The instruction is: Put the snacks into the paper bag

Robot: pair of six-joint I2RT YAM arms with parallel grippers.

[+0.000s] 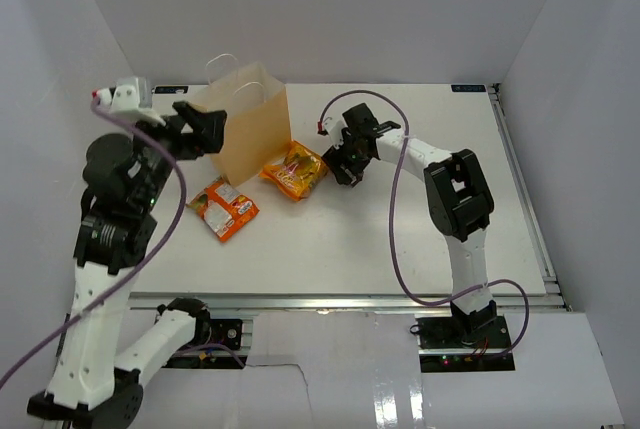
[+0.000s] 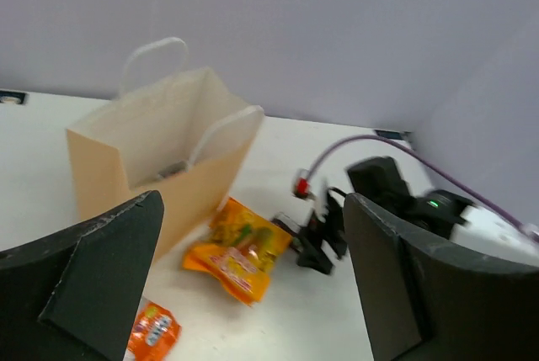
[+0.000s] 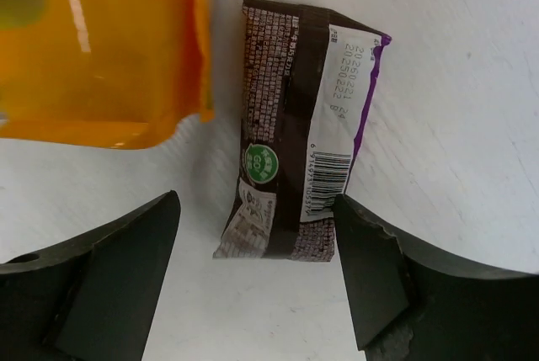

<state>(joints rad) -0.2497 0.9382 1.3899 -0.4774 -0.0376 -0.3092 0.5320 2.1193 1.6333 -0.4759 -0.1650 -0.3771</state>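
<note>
The tan paper bag (image 1: 252, 127) stands upright and open at the back left, and also shows in the left wrist view (image 2: 168, 138). A yellow-orange packet (image 1: 296, 170) lies just right of the bag. One orange packet lies in front of it. My left gripper (image 1: 203, 130) is open and empty, raised beside the bag's left side. My right gripper (image 1: 345, 163) is open and low over a dark brown packet (image 3: 296, 125) with a white barcode panel. This packet lies flat on the table between the fingers (image 3: 370, 268), untouched.
The white table (image 1: 400, 239) is walled by white panels on three sides. The yellow-orange packet (image 3: 101, 41) lies close to the left of the dark packet. In the left wrist view my right gripper (image 2: 318, 239) sits just right of that yellow-orange packet (image 2: 240, 250).
</note>
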